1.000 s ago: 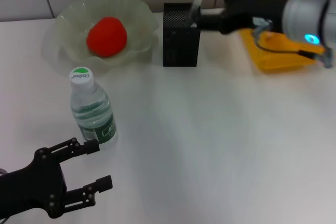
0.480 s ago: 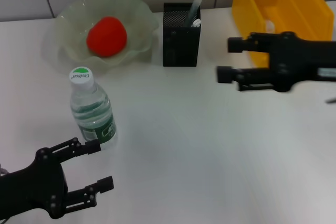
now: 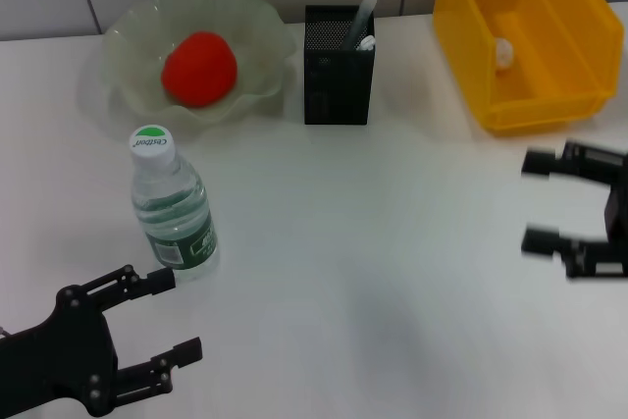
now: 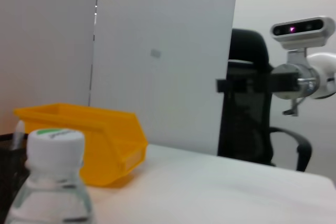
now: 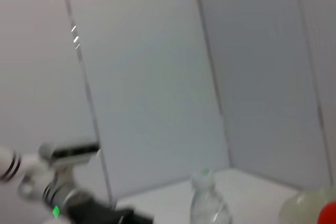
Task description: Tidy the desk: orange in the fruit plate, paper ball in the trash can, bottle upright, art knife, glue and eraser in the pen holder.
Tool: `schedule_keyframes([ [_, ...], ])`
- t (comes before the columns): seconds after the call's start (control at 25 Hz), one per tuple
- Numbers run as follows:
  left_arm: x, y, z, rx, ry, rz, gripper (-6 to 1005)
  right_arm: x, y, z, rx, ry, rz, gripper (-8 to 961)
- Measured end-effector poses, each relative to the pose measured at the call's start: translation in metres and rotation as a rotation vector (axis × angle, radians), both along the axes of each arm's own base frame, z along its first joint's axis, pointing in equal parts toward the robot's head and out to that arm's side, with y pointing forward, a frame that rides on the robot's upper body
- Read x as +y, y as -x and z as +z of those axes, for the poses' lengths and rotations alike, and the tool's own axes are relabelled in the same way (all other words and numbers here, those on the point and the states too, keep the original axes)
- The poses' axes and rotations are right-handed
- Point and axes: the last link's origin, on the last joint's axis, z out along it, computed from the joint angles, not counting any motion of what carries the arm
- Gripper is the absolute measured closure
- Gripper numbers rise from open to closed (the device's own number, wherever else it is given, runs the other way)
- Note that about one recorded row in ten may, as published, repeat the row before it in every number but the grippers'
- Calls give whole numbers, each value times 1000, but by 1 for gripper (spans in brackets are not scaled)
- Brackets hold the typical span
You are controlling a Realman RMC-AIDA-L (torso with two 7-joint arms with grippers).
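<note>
Three containers stand along the far side of the white desk [image 3: 373, 242]: one pale green translucent glass fruit plate [image 3: 257, 38] with a wavy scalloped rim, one black square metal-mesh pen holder [image 3: 338, 78], and one bright yellow plastic trash can [image 3: 549, 85] with slanted walls. The fruit plate holds a single bright red-orange orange [image 3: 199, 68], round and slightly flattened. The pen holder, just beside the plate, has pale stick-shaped items [image 3: 364, 22] poking above its rim; their exact kind cannot be told. Inside the trash can lies one small white wrinkly paper ball [image 3: 504, 51], against its inner wall. One small clear plastic bottle [image 3: 173, 205] with a green-and-white label and a green-topped white cap stands upright near the plate, towards the robot. Two black grippers hover over the desk: the left gripper [image 3: 165, 313] near the bottle, fingers spread and empty, and the right gripper [image 3: 539, 201] below the trash can, likewise spread and holding nothing.
</note>
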Motion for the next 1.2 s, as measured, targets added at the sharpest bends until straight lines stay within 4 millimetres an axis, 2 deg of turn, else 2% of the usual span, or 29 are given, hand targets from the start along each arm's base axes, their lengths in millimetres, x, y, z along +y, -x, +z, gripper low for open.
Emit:
schedule_keyframes([
  [0.04, 0, 2, 0, 7, -2, 6, 226, -5, -7, -5, -46, 18, 22, 115],
  [0.28, -1, 2, -2, 15, 54, 28, 226, -9, -16, -15, -144, 95, 29, 115],
  [0.44, 3, -5, -5, 10, 131, 26, 226, -8, -16, -22, -175, 132, 46, 115],
  [0.68, 13, -16, -8, 27, 226, -2, 226, -8, -16, -21, -179, 137, 55, 115],
  [1.2, 22, -18, 1, 45, 229, -2, 226, -2, -7, -40, -176, 161, 65, 115],
])
